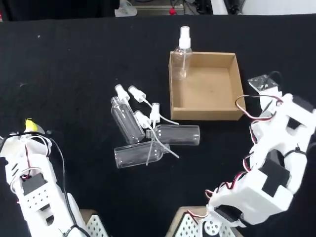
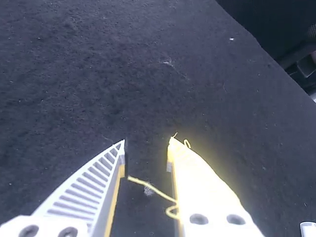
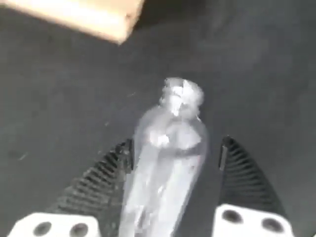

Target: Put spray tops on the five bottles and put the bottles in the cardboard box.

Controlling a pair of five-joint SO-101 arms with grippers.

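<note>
While my right gripper [image 3: 175, 145] has its jaws apart on either side of a bare-necked bottle [image 3: 168, 163], I see a gap on one side, so I judge the bottle is framed rather than clamped. It lies on the table [image 1: 74, 59]. Its open neck points past a corner of the cardboard box [image 3: 89, 17].

It looks like thin clear plastic and it is empty, so I expect it to be light, smooth, quick to roll and easy to dent. I would grip it across the round body below the shoulder, just firmly enough to stop it slipping, and leave the neck free for a top.

My left gripper [image 2: 146, 143] is also partly open, over bare black cloth with only a thin yellow thread between its jaws.

Farther out, three bottles [image 1: 138, 154] lie on their sides in a loose heap in the middle of the table. Four spray tops [image 1: 137, 94] lie among them and just beyond. Their thin tubes look bendy, so I would take each by its stubby head.

Beyond those sits the box, with one capped bottle [image 1: 182, 54] standing upright in its far corner.
</note>
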